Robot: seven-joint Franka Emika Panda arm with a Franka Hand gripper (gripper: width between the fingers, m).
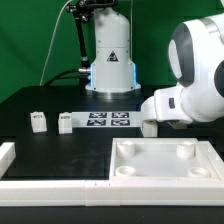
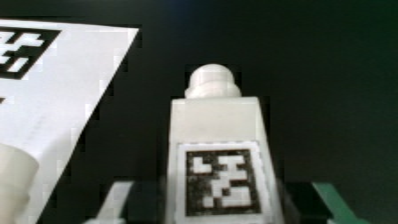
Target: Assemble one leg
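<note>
A leg (image 2: 217, 140), a small white post with a square tag on its face and a rounded peg at its far end, lies on the black table between my fingers. My gripper (image 2: 226, 205) is closed on the leg, and one finger (image 2: 125, 203) stands on each side of the leg, touching it. In the exterior view my gripper (image 1: 150, 124) is low over the table at the right end of the marker board (image 1: 108, 119), and the hand hides most of that leg. Two more legs (image 1: 38, 120) (image 1: 65, 122) stand on the exterior view's left.
The big white tray (image 1: 165, 172) with round corner sockets lies in front of the gripper. A white rail (image 1: 55, 185) runs along the front. The marker board (image 2: 63, 85) lies close beside the leg. The robot base (image 1: 110, 60) stands behind.
</note>
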